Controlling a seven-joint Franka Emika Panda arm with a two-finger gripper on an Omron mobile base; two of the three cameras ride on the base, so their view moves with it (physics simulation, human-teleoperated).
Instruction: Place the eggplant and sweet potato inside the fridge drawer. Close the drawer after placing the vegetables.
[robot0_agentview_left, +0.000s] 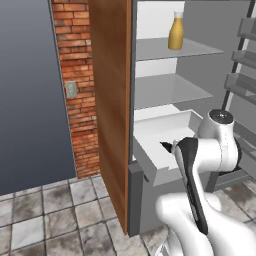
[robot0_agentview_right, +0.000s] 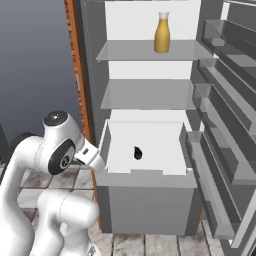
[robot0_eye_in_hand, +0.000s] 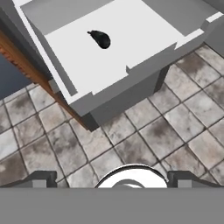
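The fridge drawer (robot0_agentview_right: 145, 176) stands pulled out, a wide white tray with a pale grey front (robot0_eye_in_hand: 118, 89), also seen past the arm in the left base view (robot0_agentview_left: 150, 162). The eggplant (robot0_eye_in_hand: 100, 38) lies alone on the drawer's white floor, small and near black (robot0_agentview_right: 137, 153); its tip shows beside the arm (robot0_agentview_left: 165, 145). The sweet potato is out of view. My gripper (robot0_eye_in_hand: 111, 178) hangs open above the tiled floor in front of the drawer's front left corner, fingertips (robot0_eye_in_hand: 43, 177) wide apart with nothing between them.
A yellow bottle (robot0_agentview_right: 161, 34) stands on the upper fridge shelf. The open fridge door with its racks (robot0_agentview_right: 220, 105) runs along the right. A wooden side panel (robot0_agentview_left: 110, 100) and a brick wall (robot0_agentview_left: 77, 75) flank the fridge on the left. Grey tiles (robot0_eye_in_hand: 144, 140) cover the floor.
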